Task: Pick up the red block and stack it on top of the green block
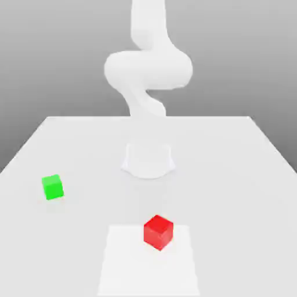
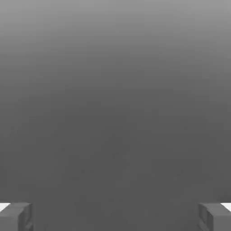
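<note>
The red block (image 1: pixel 158 231) rests on the white table near its front edge, on a slightly brighter square patch. The green block (image 1: pixel 53 187) sits apart from it toward the exterior view's left, a little farther back. Behind both rises the white arm (image 1: pixel 148 69), bent over its round base. In the hand view my gripper (image 2: pixel 115 216) is open: its two grey fingertips (image 2: pixel 16 216) stand far apart at the frame's corners with nothing between them, against a plain grey background.
The white table (image 1: pixel 232 174) stretches wide around both blocks. The arm's round base (image 1: pixel 148 159) stands at the table's middle, behind the red block.
</note>
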